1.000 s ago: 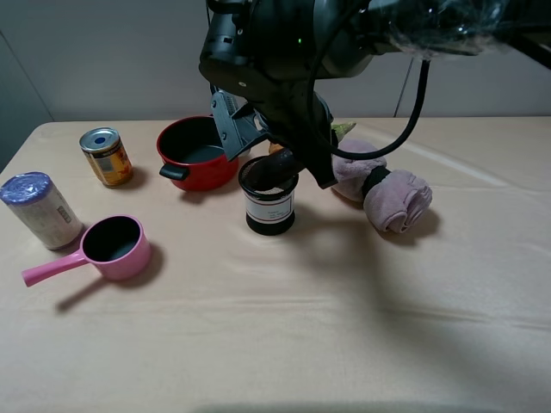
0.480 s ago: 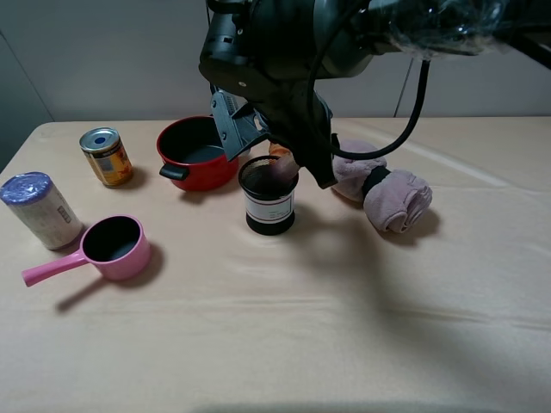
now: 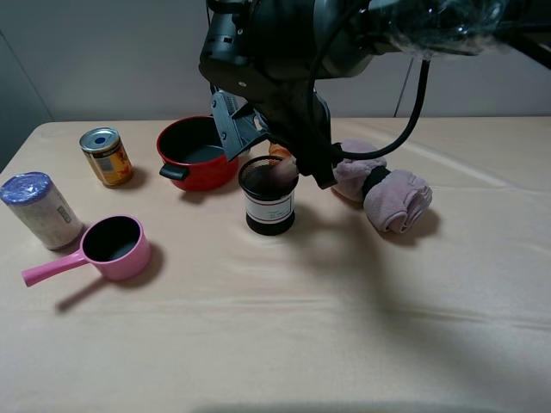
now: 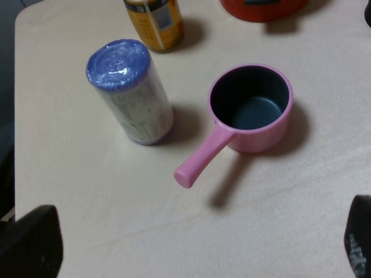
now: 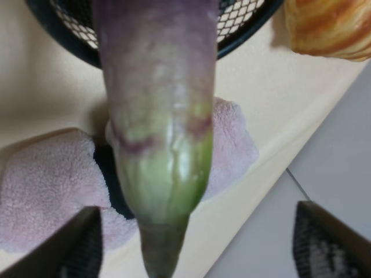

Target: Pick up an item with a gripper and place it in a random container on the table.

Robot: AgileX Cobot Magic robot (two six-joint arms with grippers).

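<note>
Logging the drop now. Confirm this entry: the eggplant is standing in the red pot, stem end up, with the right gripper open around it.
Wrong container. The eggplant stands in the black mesh cup, not the red pot, which sits beside it; the exterior high view shows this. The stem end is up and the right gripper is open around it.

Colour rundown: beige table [image 3: 258,344], red pot [image 3: 196,153] dark inside, pink saucepan [image 4: 252,113] with a dark blue-grey interior. Black mesh cup [image 3: 269,206] wears a white label band. The eggplant [image 5: 159,116] goes dull purple to pale green at the stem. Golden-brown croissant [image 5: 330,29], dusty-pink towel [image 3: 392,196], yellow-orange can [image 3: 106,157], blue-topped tube [image 4: 130,92].
</note>
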